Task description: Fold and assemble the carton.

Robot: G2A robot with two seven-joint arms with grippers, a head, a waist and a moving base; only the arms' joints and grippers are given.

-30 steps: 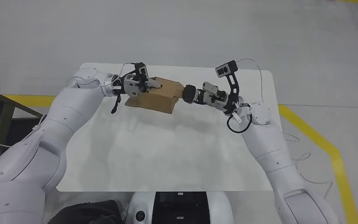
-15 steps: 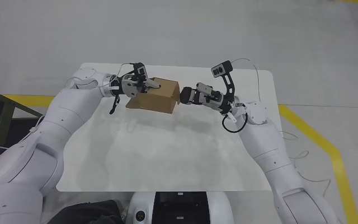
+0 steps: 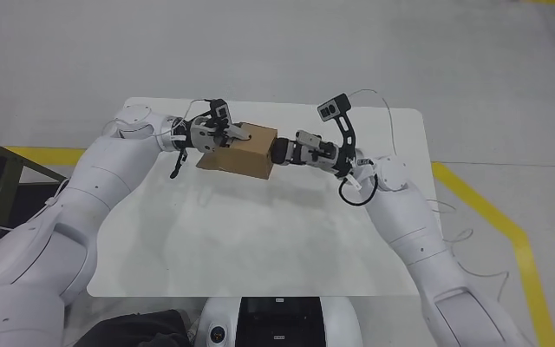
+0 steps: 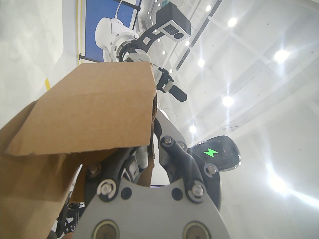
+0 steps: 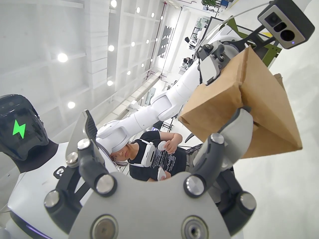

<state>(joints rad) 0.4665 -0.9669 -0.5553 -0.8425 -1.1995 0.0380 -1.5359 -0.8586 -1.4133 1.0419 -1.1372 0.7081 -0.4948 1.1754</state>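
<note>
Top view: white table [image 3: 260,243], grey floor [image 3: 260,43]; left gripper [image 3: 231,134] pinches carton [image 3: 251,150], right gripper [image 3: 277,153] spread

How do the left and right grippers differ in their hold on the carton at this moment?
The left gripper is shut on a panel edge of the carton, while the right gripper is open. The left gripper clamps the cardboard from both sides; the right gripper only presses one finger against the carton's outside, its other finger in free air. Both meet the same carton, from opposite ends.
</note>
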